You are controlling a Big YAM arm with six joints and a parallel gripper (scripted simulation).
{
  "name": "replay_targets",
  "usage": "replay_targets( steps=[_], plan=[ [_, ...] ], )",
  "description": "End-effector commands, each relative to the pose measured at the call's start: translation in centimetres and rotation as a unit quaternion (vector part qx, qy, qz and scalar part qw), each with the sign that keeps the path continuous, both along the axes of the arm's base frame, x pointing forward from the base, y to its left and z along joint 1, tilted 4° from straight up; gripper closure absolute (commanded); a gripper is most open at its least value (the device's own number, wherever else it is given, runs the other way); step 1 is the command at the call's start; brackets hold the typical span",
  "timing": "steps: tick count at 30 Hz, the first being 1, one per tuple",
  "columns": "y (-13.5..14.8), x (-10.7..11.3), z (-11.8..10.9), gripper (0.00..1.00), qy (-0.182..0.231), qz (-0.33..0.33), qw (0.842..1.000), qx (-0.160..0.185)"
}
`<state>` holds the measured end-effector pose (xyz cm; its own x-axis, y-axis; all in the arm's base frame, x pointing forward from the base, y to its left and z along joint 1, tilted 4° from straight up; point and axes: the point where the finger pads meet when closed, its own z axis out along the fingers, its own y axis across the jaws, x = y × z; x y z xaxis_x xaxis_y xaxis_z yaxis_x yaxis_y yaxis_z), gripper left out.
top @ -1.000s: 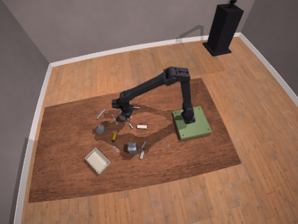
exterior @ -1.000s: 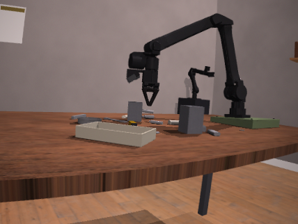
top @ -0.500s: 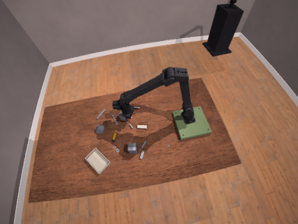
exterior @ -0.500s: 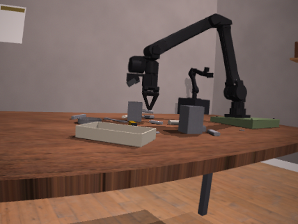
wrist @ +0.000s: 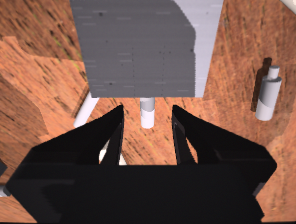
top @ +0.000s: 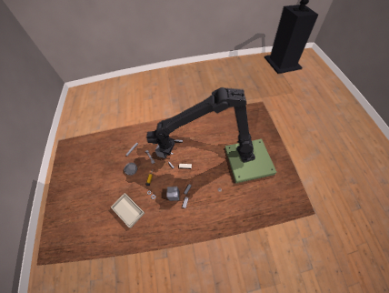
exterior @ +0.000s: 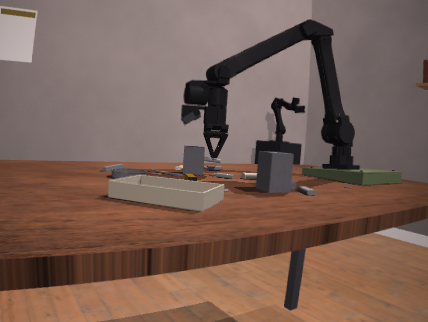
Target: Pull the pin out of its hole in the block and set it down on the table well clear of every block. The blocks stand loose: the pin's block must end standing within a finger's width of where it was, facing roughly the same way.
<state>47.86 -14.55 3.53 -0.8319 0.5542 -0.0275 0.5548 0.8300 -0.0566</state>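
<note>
The pin's block (wrist: 142, 47) is a grey upright block, at the top of the wrist view. The light grey pin (wrist: 147, 113) sticks out of its side, level with the table. My gripper (wrist: 147, 111) points down with its fingers partly apart, one on each side of the pin's free end. The fingers do not touch the pin, and nothing is held. In the exterior view the gripper's tips (exterior: 216, 155) hang just above the pin (exterior: 212, 160), to the right of the block (exterior: 193, 160). In the top view the gripper (top: 162, 152) hides the block.
A stepped grey peg (wrist: 267, 95) lies to the right, and a white rod (wrist: 86, 111) lies left of the block. A second grey block (exterior: 274, 171), a shallow grey dish, a cream tray (exterior: 166, 192) and several loose pegs lie around. The arm's green base (top: 250, 160) is to the right.
</note>
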Motion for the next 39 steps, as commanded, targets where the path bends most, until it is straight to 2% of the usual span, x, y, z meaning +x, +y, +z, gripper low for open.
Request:
replay_targets(
  steps=[1, 39],
  plan=[
    [-0.4, -0.1, -1.0, 0.61, 0.005, 0.003, 1.0, 0.001],
    [-0.4, -0.2, -2.3, 0.61, 0.008, 0.004, 1.0, 0.002]
  ],
)
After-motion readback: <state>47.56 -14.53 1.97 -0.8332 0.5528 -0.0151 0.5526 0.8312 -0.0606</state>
